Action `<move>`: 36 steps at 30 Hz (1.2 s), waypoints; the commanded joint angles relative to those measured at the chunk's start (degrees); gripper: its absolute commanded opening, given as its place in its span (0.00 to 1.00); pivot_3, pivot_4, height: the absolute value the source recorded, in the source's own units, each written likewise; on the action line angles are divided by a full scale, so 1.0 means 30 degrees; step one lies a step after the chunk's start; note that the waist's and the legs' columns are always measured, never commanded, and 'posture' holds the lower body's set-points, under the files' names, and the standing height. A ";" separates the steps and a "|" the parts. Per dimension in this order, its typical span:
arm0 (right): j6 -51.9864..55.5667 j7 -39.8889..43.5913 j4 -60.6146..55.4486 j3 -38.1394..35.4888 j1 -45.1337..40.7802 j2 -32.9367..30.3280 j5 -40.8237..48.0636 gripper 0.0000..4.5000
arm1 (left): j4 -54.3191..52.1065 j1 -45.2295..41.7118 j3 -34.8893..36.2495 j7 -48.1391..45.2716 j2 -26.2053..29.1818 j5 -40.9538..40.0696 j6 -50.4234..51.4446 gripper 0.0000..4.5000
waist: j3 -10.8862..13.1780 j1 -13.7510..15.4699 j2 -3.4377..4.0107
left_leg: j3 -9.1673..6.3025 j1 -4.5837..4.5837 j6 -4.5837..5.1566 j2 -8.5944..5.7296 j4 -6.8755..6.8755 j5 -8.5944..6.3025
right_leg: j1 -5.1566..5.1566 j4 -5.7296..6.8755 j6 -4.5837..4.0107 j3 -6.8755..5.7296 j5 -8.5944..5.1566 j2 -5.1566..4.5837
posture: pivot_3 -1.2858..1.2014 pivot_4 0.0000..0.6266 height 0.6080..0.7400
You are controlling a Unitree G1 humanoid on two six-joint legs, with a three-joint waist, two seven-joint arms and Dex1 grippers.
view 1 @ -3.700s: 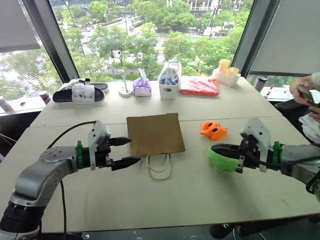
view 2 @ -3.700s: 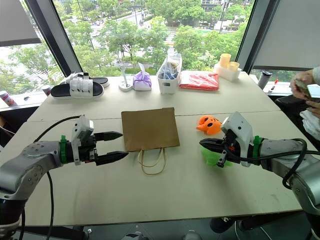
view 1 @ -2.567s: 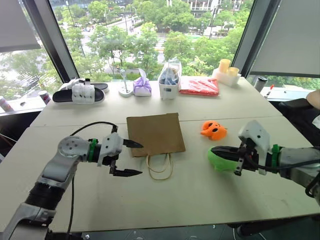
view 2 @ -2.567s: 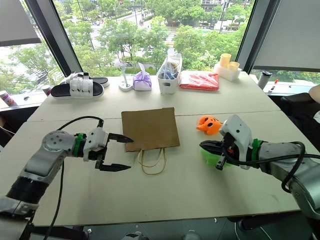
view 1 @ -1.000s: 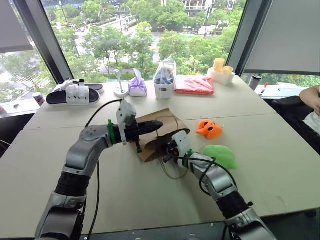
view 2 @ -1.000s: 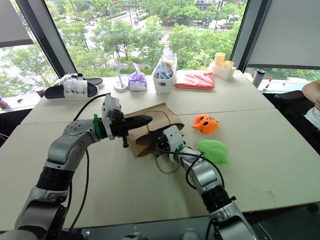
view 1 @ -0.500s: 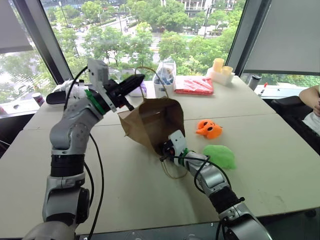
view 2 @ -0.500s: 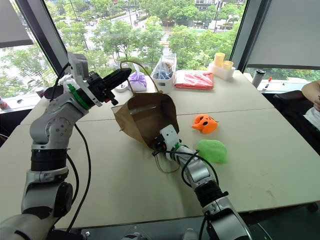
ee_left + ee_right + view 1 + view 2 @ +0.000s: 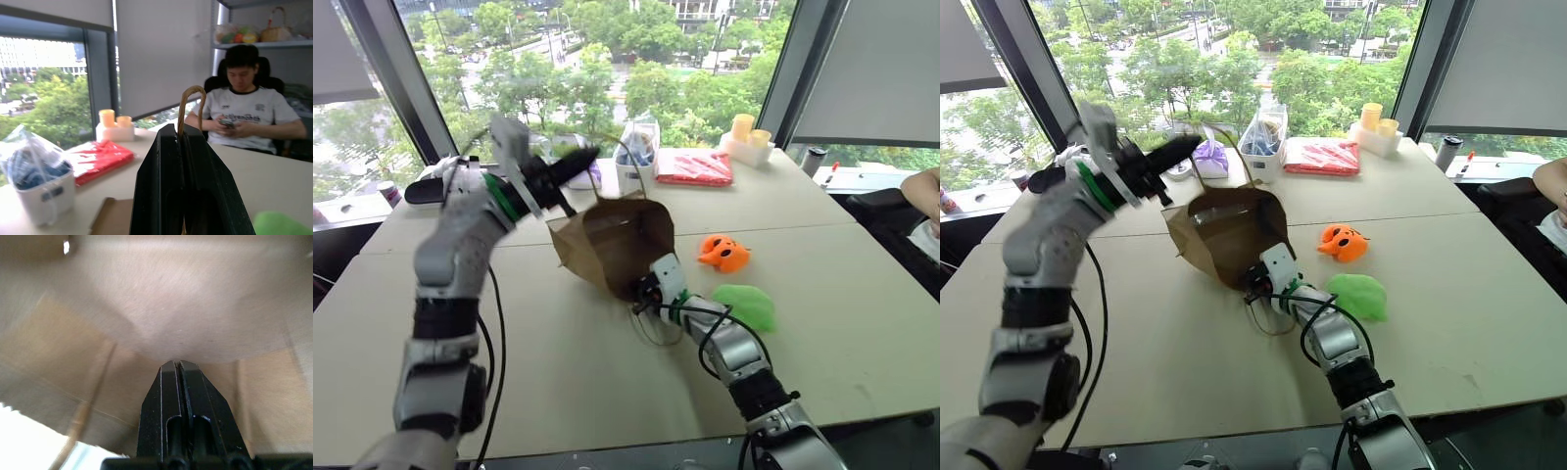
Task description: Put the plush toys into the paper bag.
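Note:
The brown paper bag (image 9: 607, 245) hangs tilted over the table's middle with its mouth open toward me. My left gripper (image 9: 582, 157) is raised above it, shut on the bag's upper string handle (image 9: 188, 95). My right gripper (image 9: 641, 291) is shut with its tips inside the bag's mouth, against the inner paper (image 9: 166, 308); I cannot tell if any paper is pinched. The other handle (image 9: 651, 328) trails on the table. The lime-green plush toy (image 9: 744, 305) and the orange plush toy (image 9: 724, 253) lie on the table right of the bag, both apart from the grippers.
Along the window edge stand a clear bag with a white base (image 9: 634, 162), a red packet (image 9: 695, 166) and yellow cups (image 9: 742, 135). A black and white sandal (image 9: 431, 186) lies far left. A person (image 9: 247, 107) sits at the table's right end.
Over the last few seconds my left gripper lifted the bag by its handle from lying flat to hanging open. My right gripper moved into the bag's mouth. Both toys kept still.

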 commanded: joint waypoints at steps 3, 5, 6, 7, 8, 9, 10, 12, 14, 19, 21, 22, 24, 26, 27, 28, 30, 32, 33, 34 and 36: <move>0.3829 0.0552 -0.6661 -0.1448 0.0725 -0.1590 0.1389 0.13 | -0.1740 0.1307 -0.1002 0.0024 -0.0377 0.0593 -0.0619 0.00 | 0.0000 0.0019 0.0001 | 0.0010 -0.0006 0.0009 0.0002 -0.0007 -0.0005 | -0.0018 0.0013 -0.0001 -0.0001 -0.0001 0.0006 | 0.52 0.24 1.00; 0.5572 0.0902 -0.9050 -0.2228 0.1349 -0.2583 0.2160 0.31 | -0.1971 0.1519 -0.0992 0.0102 -0.0480 0.0418 -0.0430 0.00 | 0.0000 0.0050 0.0001 | 0.0013 -0.0005 0.0036 0.0003 -0.0012 -0.0021 | -0.0019 0.0016 -0.0001 -0.0001 -0.0001 0.0006 | 0.52 0.24 1.00; 0.6383 0.1077 -1.0152 -0.2656 0.1682 -0.3116 0.2545 0.41 | -0.2101 0.1617 -0.0981 0.0133 -0.0503 0.0353 -0.0342 0.00 | 0.0000 0.0085 0.0001 | 0.0015 -0.0005 0.0043 0.0003 -0.0012 -0.0025 | -0.0016 0.0013 -0.0002 -0.0001 -0.0001 0.0006 | 0.52 0.24 1.00; 0.7099 0.1210 -1.1095 -0.3060 0.1977 -0.3622 0.2887 0.53 | -0.2226 0.1720 -0.0975 0.0142 -0.0499 0.0324 -0.0303 0.00 | 0.0000 0.0092 0.0000 | 0.0022 -0.0005 0.0062 0.0002 -0.0010 -0.0035 | -0.0013 0.0006 -0.0002 0.0001 -0.0001 0.0003 | 0.52 0.24 1.00; 0.7739 0.1299 -1.1862 -0.3452 0.2229 -0.4133 0.3151 0.65 | -0.2338 0.1817 -0.0970 0.0143 -0.0490 0.0305 -0.0281 0.00 | 0.0000 0.0105 0.0001 | 0.0025 -0.0004 0.0085 0.0002 -0.0006 -0.0048 | -0.0005 0.0002 -0.0002 0.0000 -0.0001 0.0003 | 0.52 0.24 1.00; 0.8367 0.1381 -1.2567 -0.4007 0.2517 -0.4799 0.3327 0.75 | -0.2437 0.1910 -0.0973 0.0126 -0.0469 0.0270 -0.0238 0.00 | 0.0000 0.0130 0.0001 | 0.0025 -0.0004 0.0089 0.0002 -0.0005 -0.0050 | 0.0000 -0.0003 -0.0002 0.0000 -0.0001 0.0002 | 0.52 0.24 1.00; 0.9003 0.1436 -1.3207 -0.4605 0.2893 -0.5537 0.3426 0.87 | -0.2577 0.2035 -0.0969 0.0129 -0.0452 0.0236 -0.0213 0.00 | -0.0001 0.0131 0.0000 | 0.0027 -0.0005 0.0092 0.0002 -0.0003 -0.0052 | 0.0005 -0.0012 -0.0002 0.0000 -0.0001 0.0002 | 0.52 0.24 1.00; 0.9740 0.1852 -1.4114 -0.5760 0.3956 -0.7315 0.3490 0.98 | -0.2824 0.2217 -0.0912 0.0167 -0.0421 0.0134 -0.0127 0.00 | 0.0000 0.0191 0.0000 | 0.0031 -0.0002 0.0101 0.0002 0.0000 -0.0056 | 0.0015 -0.0018 -0.0002 -0.0005 -0.0001 0.0002 | 0.52 0.24 1.00; 1.0072 0.2237 -1.4350 -0.6675 0.4989 -0.8305 0.3855 0.98 | -0.3003 0.2280 -0.0754 0.0292 -0.0411 -0.0012 -0.0001 0.00 | 0.0000 0.0197 -0.0002 | 0.0035 -0.0001 0.0131 0.0001 0.0002 -0.0074 | 0.0032 -0.0039 -0.0002 -0.0009 -0.0002 0.0000 | 0.52 0.24 1.00; 0.8398 0.2411 -1.3014 -0.5911 0.7879 -0.9338 0.2929 0.98 | -0.3121 0.2169 -0.0526 0.0582 -0.0371 -0.0158 -0.0018 0.00 | -0.0004 0.0123 -0.0007 | 0.0059 0.0025 0.0137 0.0011 0.0000 -0.0076 | 0.0051 -0.0037 -0.0002 -0.0004 -0.0002 0.0000 | 0.52 0.24 1.00; 0.7206 0.2212 -1.1916 -0.5271 0.8390 -0.9211 0.2417 0.98 | -0.3019 0.2049 -0.0502 0.0626 -0.0350 -0.0140 -0.0105 0.00 | -0.0003 0.0124 -0.0007 | 0.0060 0.0028 0.0137 0.0012 0.0000 -0.0076 | 0.0058 -0.0041 -0.0001 -0.0007 -0.0003 0.0001 | 0.52 0.24 1.00; 0.6770 0.2112 -1.1390 -0.5096 0.8399 -0.9075 0.2282 0.98 | -0.2986 0.1983 -0.0506 0.0676 -0.0358 -0.0114 -0.0133 0.00 | -0.0002 0.0107 -0.0007 | 0.0078 0.0027 0.0138 0.0011 0.0009 -0.0076 | 0.0059 -0.0042 -0.0001 0.0001 -0.0002 -0.0001 | 0.52 0.24 1.00; 0.6003 0.2061 -1.0450 -0.4810 0.8340 -0.8876 0.2085 0.98 | -0.2937 0.1902 -0.0517 0.0715 -0.0334 -0.0047 -0.0200 0.00 | -0.0003 0.0102 -0.0007 | 0.0099 0.0031 0.0138 0.0011 0.0027 -0.0076 | 0.0060 -0.0042 0.0000 0.0018 -0.0001 -0.0003 | 0.52 0.24 1.00; 0.4974 0.1890 -0.9274 -0.4389 0.8142 -0.8911 0.1457 0.98 | -0.2915 0.1852 -0.0491 0.0801 -0.0281 0.0029 -0.0241 0.00 | -0.0004 0.0132 -0.0009 | 0.0091 0.0035 0.0139 0.0011 0.0029 -0.0075 | 0.0069 -0.0042 0.0000 0.0014 -0.0001 -0.0002 | 0.52 0.24 1.00; 0.4600 0.1791 -0.8820 -0.4249 0.8007 -0.8903 0.1219 0.98 | -0.2905 0.1828 -0.0461 0.0848 -0.0263 0.0030 -0.0239 0.00 | -0.0003 0.0135 -0.0008 | 0.0088 0.0040 0.0138 0.0011 0.0030 -0.0075 | 0.0078 -0.0043 0.0000 0.0013 -0.0001 -0.0001 | 0.52 0.24 1.00; 0.4263 0.1734 -0.8443 -0.4118 0.7881 -0.8919 0.1000 0.98 | -0.2902 0.1806 -0.0430 0.0899 -0.0256 0.0026 -0.0237 0.00 | -0.0004 0.0135 -0.0010 | 0.0091 0.0040 0.0138 0.0010 0.0031 -0.0075 | 0.0080 -0.0044 0.0000 0.0014 -0.0001 -0.0002 | 0.52 0.24 1.00; 0.3395 0.1609 -0.7696 -0.3865 0.7602 -0.9024 0.0484 0.98 | -0.2912 0.1789 -0.0393 0.1010 -0.0256 0.0041 -0.0264 0.00 | -0.0004 0.0136 -0.0011 | 0.0089 0.0040 0.0139 0.0010 0.0032 -0.0075 | 0.0081 -0.0045 0.0000 0.0014 -0.0001 -0.0003 | 0.52 0.24 1.00; 0.2831 0.1493 -0.7167 -0.3856 0.7274 -0.8963 0.0230 0.86 | -0.2936 0.1794 -0.0385 0.1086 -0.0251 0.0079 -0.0280 0.00 | -0.0005 0.0137 -0.0013 | 0.0088 0.0041 0.0138 0.0010 0.0033 -0.0075 | 0.0082 -0.0045 0.0000 0.0014 -0.0001 -0.0002 | 0.52 0.24 1.00; 0.2705 0.1488 -0.7030 -0.3902 0.7171 -0.8923 0.0210 0.77 | -0.2947 0.1797 -0.0383 0.1112 -0.0249 0.0082 -0.0278 0.00 | -0.0006 0.0138 -0.0012 | 0.0088 0.0040 0.0138 0.0010 0.0034 -0.0075 | 0.0082 -0.0044 0.0000 0.0014 -0.0001 -0.0002 | 0.52 0.24 1.00; 0.2578 0.1456 -0.6968 -0.3942 0.7093 -0.8942 0.0143 0.67 | -0.3001 0.1818 -0.0356 0.1138 -0.0218 0.0061 -0.0249 0.00 | -0.0005 0.0139 -0.0013 | 0.0086 0.0040 0.0137 0.0010 0.0033 -0.0074 | 0.0082 -0.0043 0.0000 0.0014 -0.0001 -0.0002 | 0.52 0.24 1.00; 0.2368 0.1578 -0.6986 -0.4097 0.7010 -0.9098 0.0104 0.43 | -0.3066 0.1851 -0.0307 0.1233 -0.0154 0.0093 -0.0218 0.00 | -0.0006 0.0138 -0.0013 | 0.0084 0.0040 0.0137 0.0010 0.0032 -0.0074 | 0.0082 -0.0044 0.0000 0.0013 -0.0001 -0.0001 | 0.52 0.24 1.00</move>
